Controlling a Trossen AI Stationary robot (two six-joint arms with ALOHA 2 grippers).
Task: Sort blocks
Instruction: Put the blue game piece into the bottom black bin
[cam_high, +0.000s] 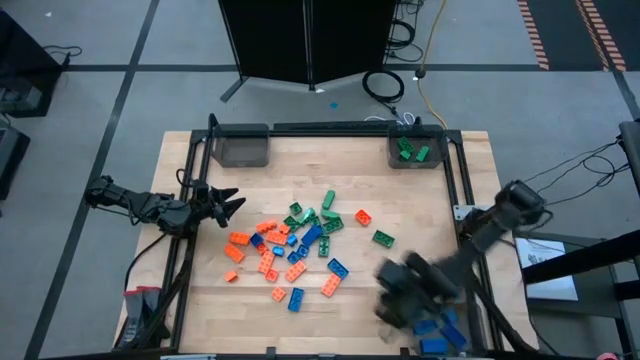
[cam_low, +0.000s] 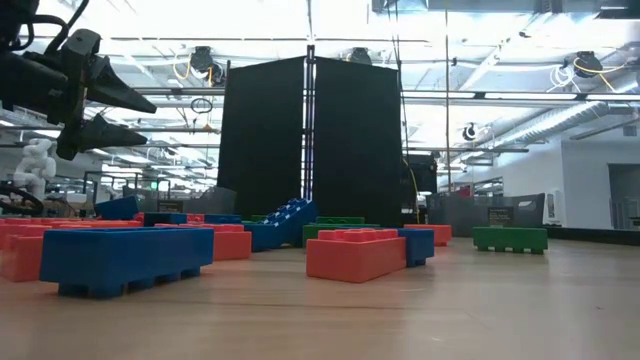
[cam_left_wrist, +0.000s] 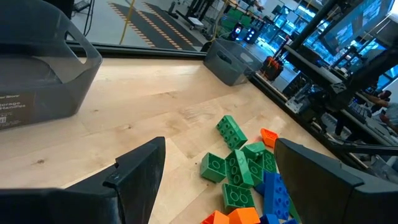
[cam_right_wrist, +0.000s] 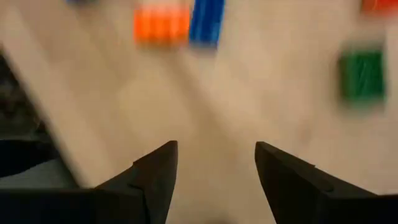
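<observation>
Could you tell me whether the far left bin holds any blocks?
No, in the high view the far left bin looks empty, while green blocks lie in the far right bin.

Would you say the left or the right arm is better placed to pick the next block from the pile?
Probably the left: the left gripper hangs open right beside the pile of blocks. The right gripper, empty, is near the table's front right corner.
</observation>
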